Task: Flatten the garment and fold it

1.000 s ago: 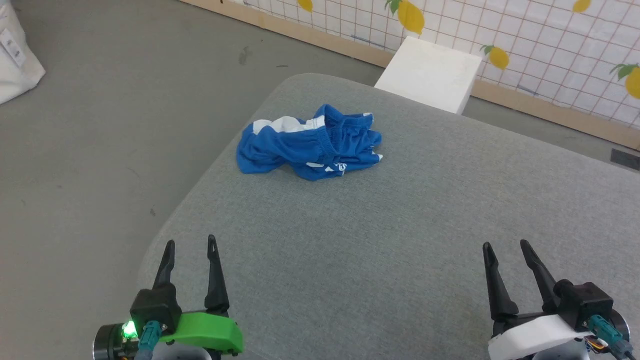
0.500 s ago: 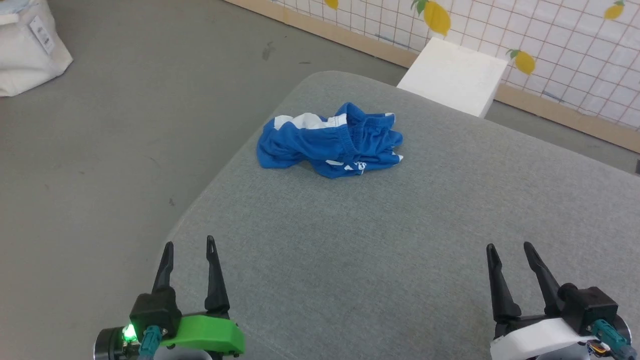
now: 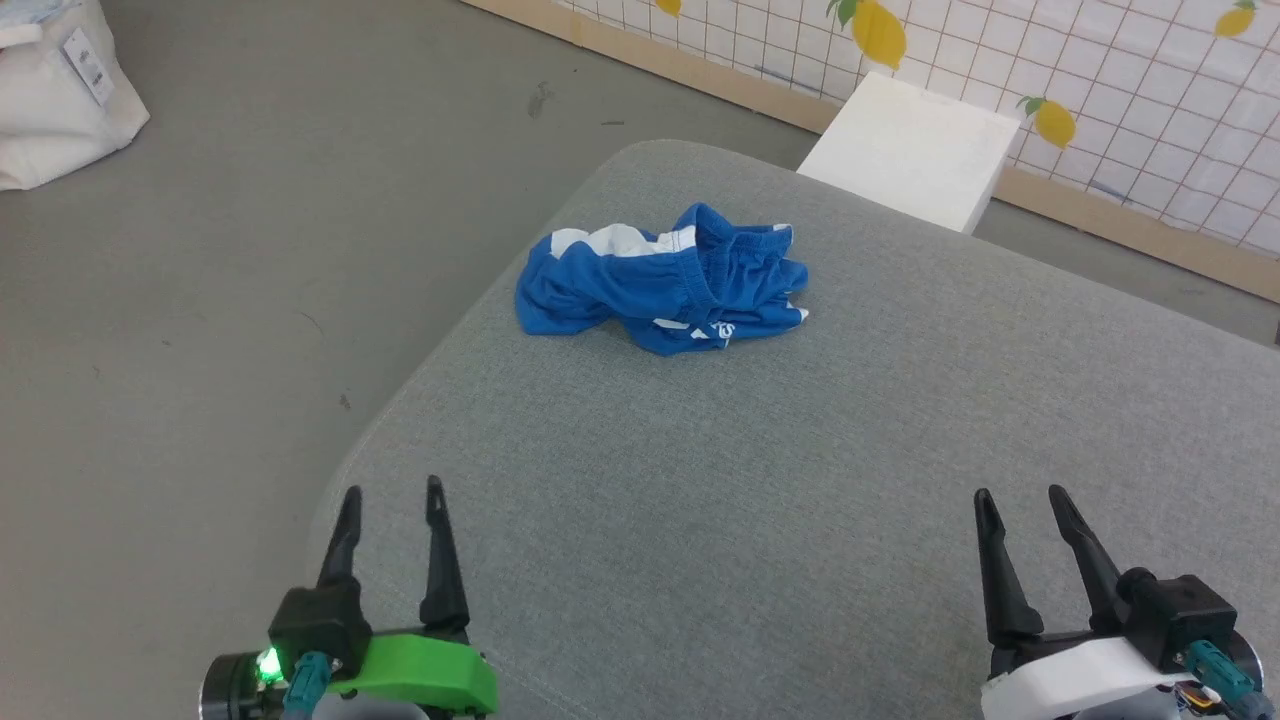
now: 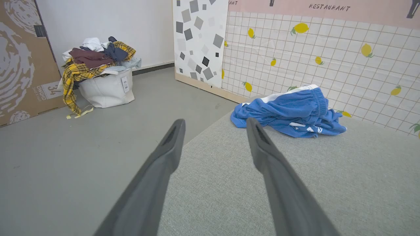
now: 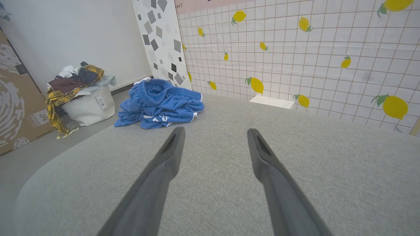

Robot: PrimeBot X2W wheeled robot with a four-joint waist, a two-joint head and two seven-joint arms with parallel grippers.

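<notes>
Right, head view first: the garment [image 3: 665, 292] lies crumpled in a heap near the far left corner of the grey tabletop [image 3: 760, 480], well apart from both arms. The left end effector [image 3: 392, 490] and the right end effector [image 3: 1020, 492] hover at the near edge, each spread wide and empty.

Left wrist view: the garment [image 4: 288, 113] sits ahead, right of the spread fingers [image 4: 170, 144], with its gathered waistband [image 4: 320, 98] riding on top.

Right wrist view: it lies ahead to the left.

Best play, I'd say: bring both in, pinch that waistband at two separated spots, then lift and spread rather than drag the thin cloth.
</notes>
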